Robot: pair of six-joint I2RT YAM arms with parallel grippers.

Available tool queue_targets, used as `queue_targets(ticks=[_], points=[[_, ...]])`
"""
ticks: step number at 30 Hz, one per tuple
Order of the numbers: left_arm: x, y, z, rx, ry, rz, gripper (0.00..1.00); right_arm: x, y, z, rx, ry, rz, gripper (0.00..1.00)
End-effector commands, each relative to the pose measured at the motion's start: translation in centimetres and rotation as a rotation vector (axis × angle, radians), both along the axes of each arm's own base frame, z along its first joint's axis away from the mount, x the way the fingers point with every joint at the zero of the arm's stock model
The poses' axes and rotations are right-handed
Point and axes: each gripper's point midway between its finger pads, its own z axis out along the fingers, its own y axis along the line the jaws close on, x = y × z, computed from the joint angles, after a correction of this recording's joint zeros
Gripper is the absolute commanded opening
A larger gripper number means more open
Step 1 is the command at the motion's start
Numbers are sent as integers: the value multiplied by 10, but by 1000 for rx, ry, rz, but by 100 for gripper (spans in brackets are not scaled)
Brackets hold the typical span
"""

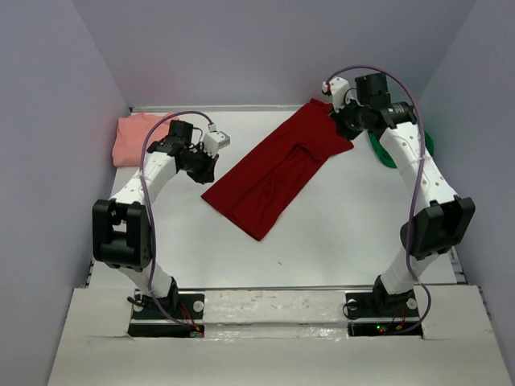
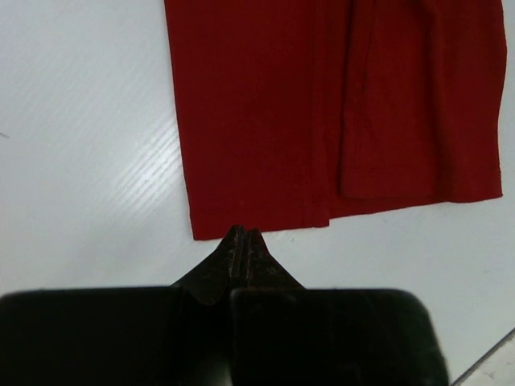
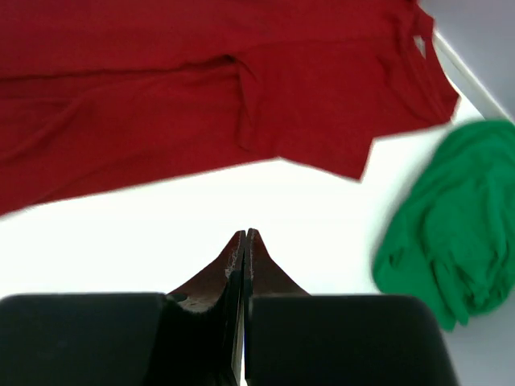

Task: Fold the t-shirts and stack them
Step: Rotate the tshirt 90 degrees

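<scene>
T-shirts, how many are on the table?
3: the dark red shirt laid diagonally mid-table, the salmon-pink shirt at the far left, the green shirt crumpled far right, partly behind the right arm.

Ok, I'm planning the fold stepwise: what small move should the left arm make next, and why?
Probably open the left gripper and ease onto the hem of the dark red shirt. Its jaws are shut and empty, tips well above that hem, and the shirt lies as a long strip, not yet folded crosswise.
</scene>
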Motion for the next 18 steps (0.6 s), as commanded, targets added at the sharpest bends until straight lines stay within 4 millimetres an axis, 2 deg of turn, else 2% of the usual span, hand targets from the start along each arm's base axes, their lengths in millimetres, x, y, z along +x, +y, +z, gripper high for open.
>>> queue_targets(ticks=[1, 2, 4, 5, 6, 7, 8, 10, 11, 12, 14, 18], points=[[32, -18, 5, 7, -100, -79, 0, -19, -45, -47, -42, 120, -140, 0], [36, -23, 1, 15, -97, -100, 0, -26, -55, -45, -42, 109, -170, 0], [48, -35, -6, 8, -90, -138, 0, -39, -67, -55, -42, 128, -209, 0], [51, -40, -8, -10, -78, -155, 0, -51, -73, -70, -40, 162, -234, 0], [62, -46, -6, -22, -77, -167, 0, -58, -81, -65, -34, 143, -262, 0], [68, -52, -3, -46, -81, -179, 0, -65, -81, -68, -28, 151, -270, 0], [84, -57, 0, -55, -100, -183, 0, -75, -85, -81, -23, 183, -290, 0], [97, -67, 3, -71, -105, -202, 0, -87, -89, -81, -12, 180, -309, 0], [111, -71, 0, -70, -102, -204, 0, -92, -90, -84, -8, 186, -317, 0], [117, -75, -2, -70, -99, -210, 0, -99, -98, -85, -1, 186, -338, 0], [131, -82, -12, -71, -82, -216, 0, -104, -105, -84, -9, 178, -357, 0], [138, -94, -27, -93, -59, -250, 0, -107, -112, -76, -15, 155, -376, 0]])
